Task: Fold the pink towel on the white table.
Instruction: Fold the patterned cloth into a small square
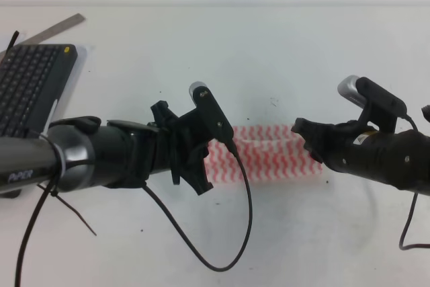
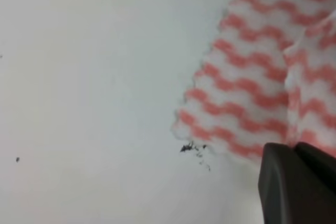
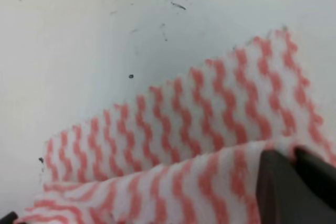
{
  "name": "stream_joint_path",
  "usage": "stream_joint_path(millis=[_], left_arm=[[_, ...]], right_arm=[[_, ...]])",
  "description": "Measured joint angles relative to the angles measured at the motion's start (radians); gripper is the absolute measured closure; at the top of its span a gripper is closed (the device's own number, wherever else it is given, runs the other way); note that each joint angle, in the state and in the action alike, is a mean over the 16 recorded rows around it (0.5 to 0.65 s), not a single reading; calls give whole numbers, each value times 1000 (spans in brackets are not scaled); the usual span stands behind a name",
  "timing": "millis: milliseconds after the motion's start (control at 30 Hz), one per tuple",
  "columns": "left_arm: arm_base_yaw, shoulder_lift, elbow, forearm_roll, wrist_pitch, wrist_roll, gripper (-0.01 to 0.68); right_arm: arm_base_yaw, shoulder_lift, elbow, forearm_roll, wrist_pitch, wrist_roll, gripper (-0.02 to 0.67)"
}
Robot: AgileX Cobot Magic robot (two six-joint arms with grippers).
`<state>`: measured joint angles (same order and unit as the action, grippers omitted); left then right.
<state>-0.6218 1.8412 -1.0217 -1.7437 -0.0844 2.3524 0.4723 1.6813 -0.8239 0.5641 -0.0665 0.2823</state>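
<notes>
Pink towel (image 1: 269,156) lay stretched out as a long, partly folded strip near the middle of the white table (image 1: 201,52), spanning the gap between both arms. Left gripper (image 2: 296,153) sat at the strip's left end, fingers pressed together right at the cloth's edge in the left wrist view, looked like pinching the towel. Hard to confirm from overhead, since the wrist blocked that end. Right gripper (image 3: 291,156) was over at the right end, dark fingers closed tight with a striped layer lifted up over them, so clamped on the towel too. Top layer in the right wrist view draped over a lower layer that lay flatter on the table. Bit of dark smudging (image 2: 191,149) on the tabletop just beside the towel's corner in the left wrist view. Dark keyboard (image 1: 30,85) parked at the far left, well apart from the cloth, with a grey ruler-like strip (image 1: 57,29) behind it.
</notes>
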Motion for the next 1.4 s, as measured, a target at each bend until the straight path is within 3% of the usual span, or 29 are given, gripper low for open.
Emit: stream_joint_path(millis=[1400], left_arm=[[21, 31, -23, 0, 10, 1, 675]], right_arm=[[1, 20, -4, -19, -50, -2, 664]])
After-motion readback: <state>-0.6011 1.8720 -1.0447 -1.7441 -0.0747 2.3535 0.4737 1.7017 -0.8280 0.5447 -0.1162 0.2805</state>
